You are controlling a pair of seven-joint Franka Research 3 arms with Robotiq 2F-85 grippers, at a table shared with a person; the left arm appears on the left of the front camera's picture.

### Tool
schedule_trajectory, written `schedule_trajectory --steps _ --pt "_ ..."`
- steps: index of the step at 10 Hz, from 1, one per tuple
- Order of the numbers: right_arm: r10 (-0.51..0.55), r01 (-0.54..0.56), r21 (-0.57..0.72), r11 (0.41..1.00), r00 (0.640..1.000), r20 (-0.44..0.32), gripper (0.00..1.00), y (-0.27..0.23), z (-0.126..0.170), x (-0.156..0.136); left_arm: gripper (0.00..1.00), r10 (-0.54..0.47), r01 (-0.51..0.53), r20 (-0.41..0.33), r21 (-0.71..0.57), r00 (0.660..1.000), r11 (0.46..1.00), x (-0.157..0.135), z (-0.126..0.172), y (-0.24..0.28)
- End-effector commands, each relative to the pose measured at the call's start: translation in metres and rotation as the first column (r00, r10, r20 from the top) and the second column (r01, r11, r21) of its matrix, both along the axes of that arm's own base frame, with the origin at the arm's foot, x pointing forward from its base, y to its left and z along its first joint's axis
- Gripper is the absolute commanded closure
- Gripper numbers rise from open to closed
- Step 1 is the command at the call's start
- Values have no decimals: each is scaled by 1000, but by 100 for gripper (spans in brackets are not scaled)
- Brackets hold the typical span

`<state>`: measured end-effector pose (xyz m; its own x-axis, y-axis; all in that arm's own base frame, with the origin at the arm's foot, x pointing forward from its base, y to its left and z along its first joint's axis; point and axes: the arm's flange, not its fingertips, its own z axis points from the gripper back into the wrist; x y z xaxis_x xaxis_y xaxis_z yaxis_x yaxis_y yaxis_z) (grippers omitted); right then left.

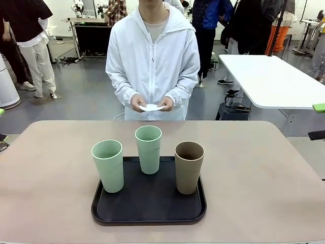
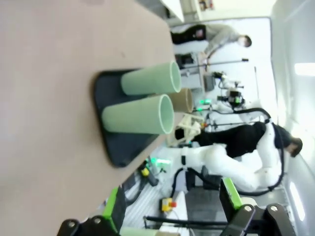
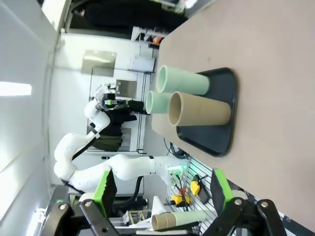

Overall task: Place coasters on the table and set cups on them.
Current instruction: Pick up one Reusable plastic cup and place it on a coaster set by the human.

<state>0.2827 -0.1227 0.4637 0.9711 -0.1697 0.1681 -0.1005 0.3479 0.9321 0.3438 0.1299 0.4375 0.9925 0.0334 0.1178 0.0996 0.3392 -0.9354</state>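
Three cups stand upright on a black tray (image 1: pixel 148 206) in the middle of the beige-pink table (image 1: pixel 51 168): a pale green cup (image 1: pixel 108 165) at the left, another pale green cup (image 1: pixel 148 149) behind the middle, and a brown cup (image 1: pixel 189 167) at the right. Across the table, a person holds the white lacy coasters (image 1: pixel 152 107) in both hands at waist height. My left gripper (image 2: pixel 172 206) is open and empty, well off from the cups (image 2: pixel 138 115). My right gripper (image 3: pixel 162 191) is also open and empty, facing the brown cup (image 3: pixel 199 109) from a distance.
Bare tabletop lies on both sides of the tray and in front of the person. A white rectangular table (image 1: pixel 269 79) stands behind at the right. Several other people stand farther back in the room.
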Motion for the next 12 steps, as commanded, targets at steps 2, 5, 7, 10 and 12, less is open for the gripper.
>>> schedule_trajectory --steps 2,5,7,10,12 --pt "15 -16 -20 1000 1000 -25 0 29 -42 -38 0 39 -39 -6 38 999 999 -12 13 2" --pt "3 -4 -30 1000 999 -46 0 21 -47 -46 0 73 -73 3 89 997 993 -21 20 9" --pt "-9 8 -18 1000 999 -54 0 -14 -19 -7 0 55 -55 17 49 998 997 -12 18 11" --pt "-9 8 -18 1000 999 -54 0 -14 -19 -7 0 55 -55 17 49 998 997 -12 18 11" --pt "-9 8 -18 1000 999 -54 0 -14 -19 -7 0 55 -55 17 49 998 997 -12 18 11"
